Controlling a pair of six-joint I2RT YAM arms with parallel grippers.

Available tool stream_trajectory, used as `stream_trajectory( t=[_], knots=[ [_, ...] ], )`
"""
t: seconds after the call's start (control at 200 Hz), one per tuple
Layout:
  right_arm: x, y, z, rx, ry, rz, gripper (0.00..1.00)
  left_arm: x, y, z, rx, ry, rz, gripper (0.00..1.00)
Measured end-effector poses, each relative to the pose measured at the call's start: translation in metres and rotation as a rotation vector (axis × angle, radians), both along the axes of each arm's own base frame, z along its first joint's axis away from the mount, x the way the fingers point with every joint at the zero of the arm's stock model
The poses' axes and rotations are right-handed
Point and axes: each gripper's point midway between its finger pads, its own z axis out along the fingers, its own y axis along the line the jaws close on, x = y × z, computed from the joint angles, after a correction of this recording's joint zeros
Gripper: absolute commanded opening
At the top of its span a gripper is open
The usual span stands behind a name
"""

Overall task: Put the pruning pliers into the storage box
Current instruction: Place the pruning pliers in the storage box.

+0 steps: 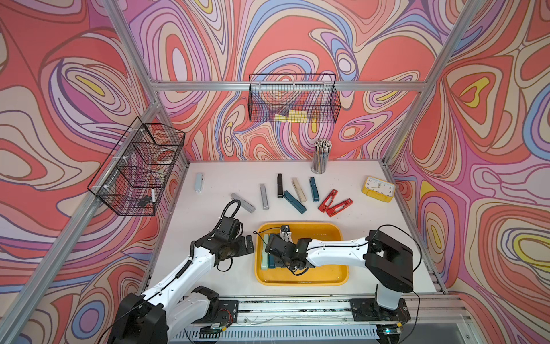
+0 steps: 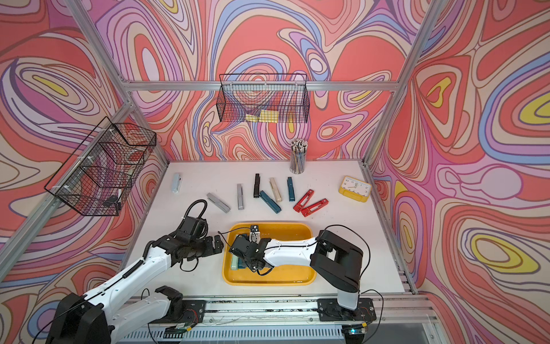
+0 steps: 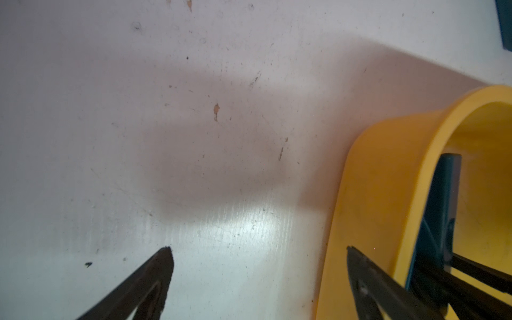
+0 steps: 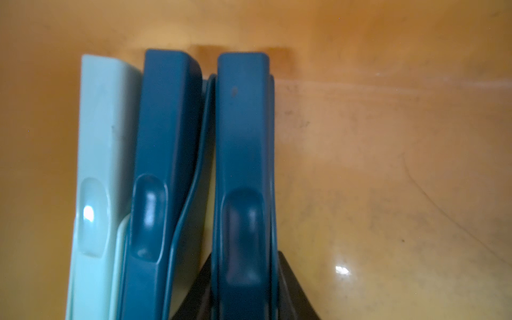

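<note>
Left gripper (image 3: 259, 249): its black parallel fingers stood spread wide and empty, hovering over the white tabletop (image 1: 351, 184) just beside the box's left rim.
Storage box (image 1: 321, 275): a large shallow yellow plastic tray with rounded corners and a raised rim sat at the front middle of the table.
Stowed: three slim bar-shaped pruning pliers lay side by side, packed close at the box's left end. They were the pale green plier (image 4: 102, 166), the first teal plier (image 4: 166, 138) and the second teal plier (image 4: 243, 138).
Right gripper (image 4: 245, 257): it was down inside the box, its black fingers straddling the second teal plier, which lay flat on the floor. Whether they pinched it or stood just clear could not be told.
Loose beyond the box: pale grey plier (image 1: 199, 182), angled grey plier (image 1: 243, 202), straight grey plier (image 1: 264, 196), black plier (image 1: 279, 186), angled teal plier (image 1: 294, 202), beige plier (image 1: 299, 189), straight teal plier (image 1: 313, 189), left red plier (image 1: 328, 200), right red plier (image 1: 340, 207).
Bystander: a yellow rectangular clock (image 1: 378, 189) stood at the far right and was not part of the job.
Progress: by this count it was roughly a quarter done, with three pliers in and nine to fetch, unless the arm hid more.
</note>
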Motion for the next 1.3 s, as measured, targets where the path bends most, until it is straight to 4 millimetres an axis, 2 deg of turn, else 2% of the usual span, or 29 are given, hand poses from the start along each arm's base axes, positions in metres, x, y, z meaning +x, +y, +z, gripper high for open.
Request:
stream_trajectory(
  t=[0.085,0.265,0.626,0.951,1.242,1.302],
  knots=[
    [0.000,-0.001,0.000,-0.007,0.002,0.001,0.43,0.000,0.000,0.000,0.000,0.000,0.000,0.99],
    [0.000,-0.002,0.002,-0.015,-0.001,0.004,0.48,0.000,0.000,0.000,0.000,0.000,0.000,0.99],
    [0.001,-0.005,0.012,-0.016,-0.018,0.003,0.49,0.000,0.000,0.000,0.000,0.000,0.000,0.99],
    [0.003,-0.005,0.045,0.041,-0.056,0.012,0.52,0.000,0.000,0.000,0.000,0.000,-0.001,0.99],
    [0.008,-0.021,0.068,0.041,-0.113,-0.023,0.00,0.000,0.000,0.000,0.000,0.000,-0.001,0.98],
    [0.009,-0.027,0.065,0.031,-0.114,-0.031,0.00,0.000,0.000,0.000,0.000,0.000,-0.001,0.98]
  ],
)
